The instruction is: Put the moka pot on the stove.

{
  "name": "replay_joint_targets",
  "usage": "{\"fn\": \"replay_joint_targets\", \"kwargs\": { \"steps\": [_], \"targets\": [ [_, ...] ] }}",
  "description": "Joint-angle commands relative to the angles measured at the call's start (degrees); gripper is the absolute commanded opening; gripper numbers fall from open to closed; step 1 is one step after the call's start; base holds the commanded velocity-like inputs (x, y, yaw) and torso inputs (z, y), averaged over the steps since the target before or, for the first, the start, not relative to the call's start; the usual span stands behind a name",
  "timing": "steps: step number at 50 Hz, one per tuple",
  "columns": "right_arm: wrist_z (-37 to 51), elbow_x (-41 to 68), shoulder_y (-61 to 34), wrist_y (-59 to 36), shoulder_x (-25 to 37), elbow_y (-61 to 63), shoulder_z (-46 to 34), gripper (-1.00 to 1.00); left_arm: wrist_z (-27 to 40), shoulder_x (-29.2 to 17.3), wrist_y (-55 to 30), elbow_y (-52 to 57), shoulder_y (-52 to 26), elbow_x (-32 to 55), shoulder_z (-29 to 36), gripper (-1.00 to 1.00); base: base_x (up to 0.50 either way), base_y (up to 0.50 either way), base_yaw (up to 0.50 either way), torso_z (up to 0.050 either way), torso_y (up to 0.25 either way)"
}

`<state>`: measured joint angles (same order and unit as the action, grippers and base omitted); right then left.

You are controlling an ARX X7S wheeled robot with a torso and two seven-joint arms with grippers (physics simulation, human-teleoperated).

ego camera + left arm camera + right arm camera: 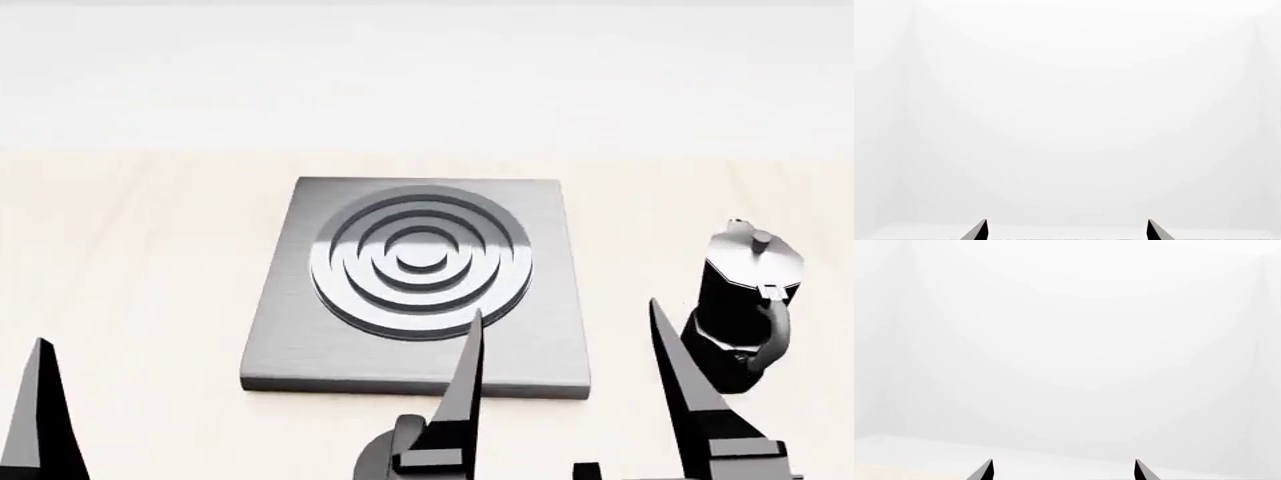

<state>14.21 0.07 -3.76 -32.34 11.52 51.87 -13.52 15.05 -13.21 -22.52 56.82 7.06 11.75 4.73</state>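
Right gripper [567, 330] wide open, its 2 fingers spread, empty. Moka pot [747, 300] stands upright on the table [120, 260], just right of the gripper, beside the stove [420, 290]. Left gripper [1066, 229] open too.

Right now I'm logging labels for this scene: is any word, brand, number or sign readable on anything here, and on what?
None: no text shows in any view.
Flat square brushed-grey metal stove: plain, only raised rings.
Tall faceted black moka pot with silver-grey lid: no marking visible.
Both wrist views show only blank white and the tips of open black grippers.
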Motion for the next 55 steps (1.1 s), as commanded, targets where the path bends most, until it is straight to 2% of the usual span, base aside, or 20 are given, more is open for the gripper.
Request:
{"fn": "replay_joint_targets", "kwargs": {
  "steps": [1, 47, 55],
  "targets": [
    [0.42, 0.94, 0.20, 0.76, 0.15, -0.54, 0.38, 1.00, 0.64, -0.77, -0.02, -0.02, 0.01, -0.56, 0.99, 1.00, 0.00, 0.00, 0.00, 0.000, 0.000],
    [2.34, 1.69, -0.23, -0.03, 1.33, 0.03, -0.31, 1.00, 2.38, -2.91, -0.40, 0.31, -0.05, 1.52, 2.13, 1.00, 0.00, 0.00, 0.00, 0.050, 0.000],
    [2.51, 1.95, -0.28, -0.03, 1.54, -0.13, -0.45, 1.00, 2.72, -3.72, -1.14, 0.60, -0.17, 0.77, 3.29, 1.00, 0.00, 0.00, 0.00, 0.045, -0.153]
  ]
}}
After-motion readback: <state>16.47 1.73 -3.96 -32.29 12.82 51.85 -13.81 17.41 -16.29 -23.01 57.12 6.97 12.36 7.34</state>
